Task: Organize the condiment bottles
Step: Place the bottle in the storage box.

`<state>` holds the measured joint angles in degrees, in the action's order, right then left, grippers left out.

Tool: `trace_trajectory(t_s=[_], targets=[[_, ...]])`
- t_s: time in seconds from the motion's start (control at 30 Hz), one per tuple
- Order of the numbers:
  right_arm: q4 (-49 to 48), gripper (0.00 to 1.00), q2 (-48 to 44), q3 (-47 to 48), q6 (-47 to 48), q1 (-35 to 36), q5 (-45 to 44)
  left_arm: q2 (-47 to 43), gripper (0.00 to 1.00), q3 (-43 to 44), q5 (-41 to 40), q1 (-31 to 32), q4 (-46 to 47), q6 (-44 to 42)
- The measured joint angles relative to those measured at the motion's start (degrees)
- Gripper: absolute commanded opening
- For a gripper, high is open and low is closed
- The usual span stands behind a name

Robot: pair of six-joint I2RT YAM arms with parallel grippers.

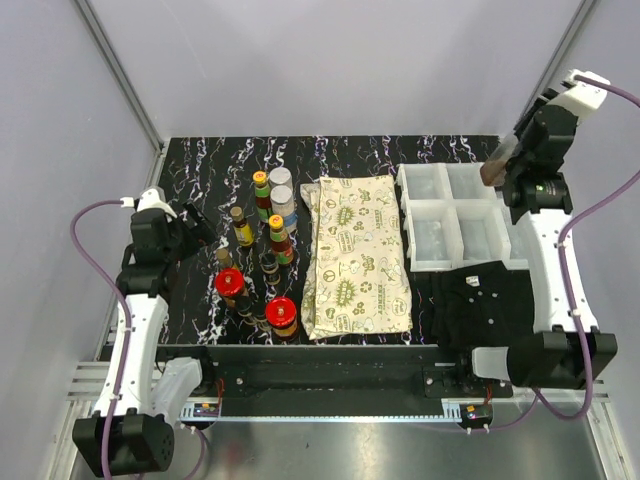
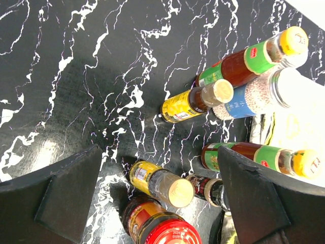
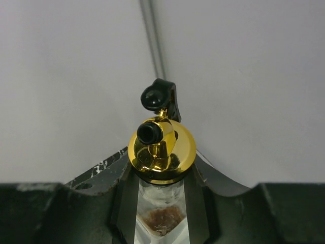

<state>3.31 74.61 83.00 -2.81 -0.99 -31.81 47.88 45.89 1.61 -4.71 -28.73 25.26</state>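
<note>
Right fingers (image 3: 197, 209) around clear bottle (image 3: 161, 201), gold cap (image 3: 162, 155), black spout (image 3: 150, 132)

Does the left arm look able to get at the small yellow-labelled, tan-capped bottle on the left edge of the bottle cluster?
Probably yes. The left gripper is open and faces the small yellow-labelled tan-capped bottle, with only bare black marbled table between; the red-capped jar stands close beside it.

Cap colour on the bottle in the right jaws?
Shiny gold cap with a black spout; right wrist view shows it best.
</note>
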Motion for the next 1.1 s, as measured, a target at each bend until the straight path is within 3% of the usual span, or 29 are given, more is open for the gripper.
trace_trajectory(t_s=[0.17,0.43,0.8,1.1], targets=[[1.7,0.00,4.9,-0.7,-6.8,-7.4,1.9,1.3,0.99,0.0,0.0,0.0,-0.1,0.0],[3.1,0.00,13.7,2.3,-10.5,-11.9,5.0,3.6,0.99,0.0,0.0,-0.1,-0.1,-0.2],[-0.2,0.00,26.1,13.8,-6.9,-15.7,8.2,5.5,0.99,0.0,-0.5,-0.9,0.9,-0.1],[-4.0,0.00,32.5,15.7,-2.6,-15.7,12.2,8.0,0.99,0.2,0.2,-1.0,2.8,1.7]])
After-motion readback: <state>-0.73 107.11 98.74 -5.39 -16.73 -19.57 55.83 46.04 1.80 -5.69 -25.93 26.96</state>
